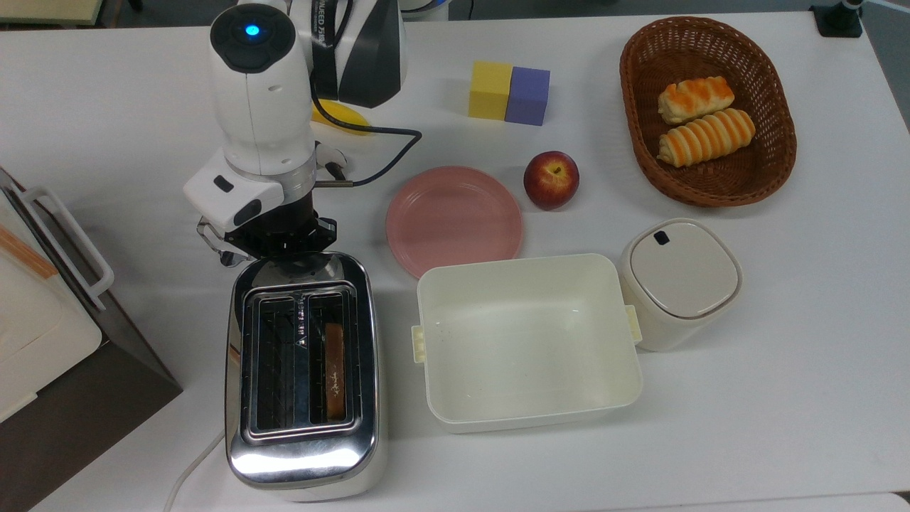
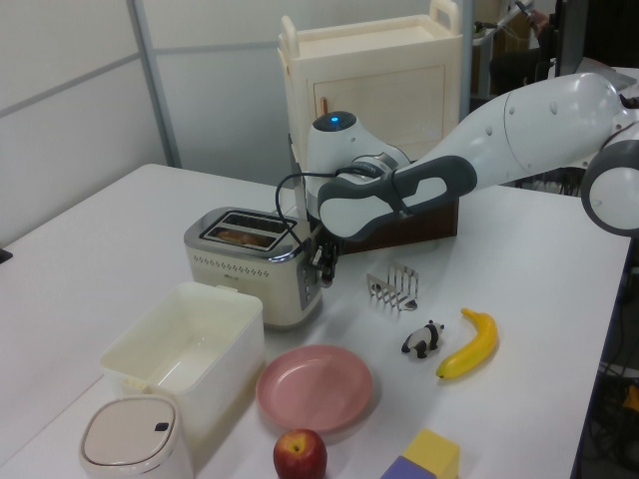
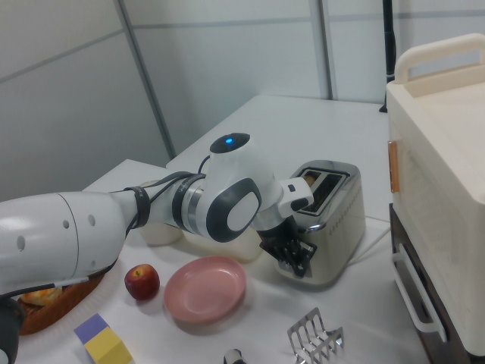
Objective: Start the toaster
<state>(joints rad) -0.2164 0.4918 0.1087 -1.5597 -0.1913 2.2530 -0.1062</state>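
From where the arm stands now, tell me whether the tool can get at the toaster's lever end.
Probably yes. The tool hangs right at the toaster end that faces the toast rack, with nothing between them; the rack stands clear to the left view's right.

Bright, even overhead light in all 3 views; white table [image 1: 782,355] near blown out in top view, w/ faint soft shadows under objs; strong glare on the toaster [image 1: 302,462] chrome top, bright streak at its near end; blue LED glows on the arm [image 1: 250,30]; left & right views slightly softer, low contrast; no obvious edge distortion.
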